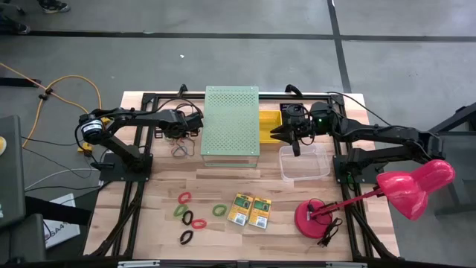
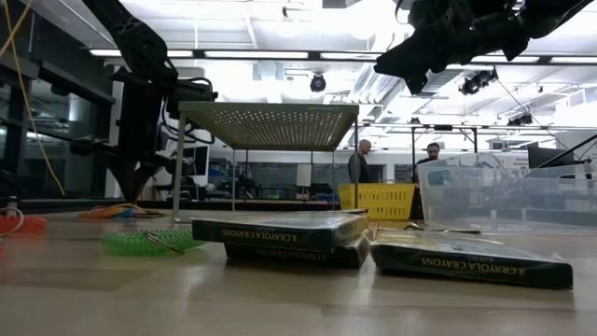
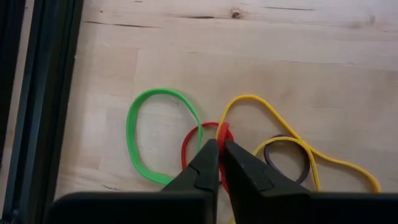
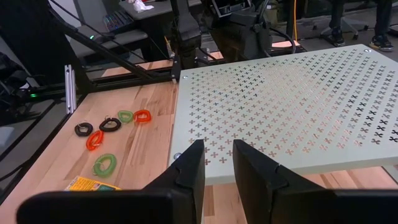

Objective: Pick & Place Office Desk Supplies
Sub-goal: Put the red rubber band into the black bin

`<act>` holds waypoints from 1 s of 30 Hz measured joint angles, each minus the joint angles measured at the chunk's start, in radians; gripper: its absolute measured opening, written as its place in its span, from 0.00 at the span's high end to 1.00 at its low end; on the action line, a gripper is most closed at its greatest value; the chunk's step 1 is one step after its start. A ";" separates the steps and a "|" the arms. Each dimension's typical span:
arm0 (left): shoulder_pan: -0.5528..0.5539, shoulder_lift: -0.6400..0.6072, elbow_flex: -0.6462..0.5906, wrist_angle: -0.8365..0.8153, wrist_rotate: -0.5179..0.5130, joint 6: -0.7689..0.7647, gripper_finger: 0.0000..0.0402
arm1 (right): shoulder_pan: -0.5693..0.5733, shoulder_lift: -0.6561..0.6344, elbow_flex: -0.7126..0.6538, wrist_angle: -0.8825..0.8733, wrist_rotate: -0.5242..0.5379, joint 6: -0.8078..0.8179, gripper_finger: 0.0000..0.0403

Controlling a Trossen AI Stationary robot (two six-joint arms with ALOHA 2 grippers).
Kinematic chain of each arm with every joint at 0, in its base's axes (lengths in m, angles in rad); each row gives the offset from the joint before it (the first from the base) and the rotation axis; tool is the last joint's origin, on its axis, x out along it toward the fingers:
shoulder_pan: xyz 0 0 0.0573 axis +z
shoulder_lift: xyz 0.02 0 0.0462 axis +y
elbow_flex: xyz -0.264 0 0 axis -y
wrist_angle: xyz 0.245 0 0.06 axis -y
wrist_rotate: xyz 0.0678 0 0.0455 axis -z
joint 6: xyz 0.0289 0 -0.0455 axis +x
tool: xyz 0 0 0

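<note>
The red band loop [image 3: 205, 134] lies on the bench [image 3: 280, 56] beside the perforated box [image 1: 231, 123], tangled with a green loop [image 3: 140, 134], a yellow loop [image 3: 273, 118] and a dark loop [image 3: 287, 155]. The left claw [image 3: 219, 149] is clenched on the red band where the yellow one crosses it, so lifting may drag the neighbours along or let the thin band slip free. The right claw [image 4: 217, 155] hangs parted and empty beside the box.

Perforated box [image 1: 231, 123] blocks table centre between arms; front lane open.
</note>
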 joint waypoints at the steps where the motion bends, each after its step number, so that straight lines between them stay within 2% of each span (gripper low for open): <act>1: 0.000 0.000 0.000 0.000 0.000 0.000 0.98 | 0.000 0.000 0.000 0.000 0.000 0.000 0.82; 18: -0.024 -0.018 0.001 0.000 0.000 0.026 1.00 | 0.000 0.000 0.000 0.000 0.000 0.000 0.82; 23: -0.058 -0.107 0.002 0.004 -0.027 0.028 1.00 | 0.000 0.000 0.000 0.000 0.000 0.000 0.82; 30: -0.115 -0.298 0.002 0.006 -0.097 0.085 1.00 | 0.000 0.000 0.000 0.000 0.000 0.000 0.82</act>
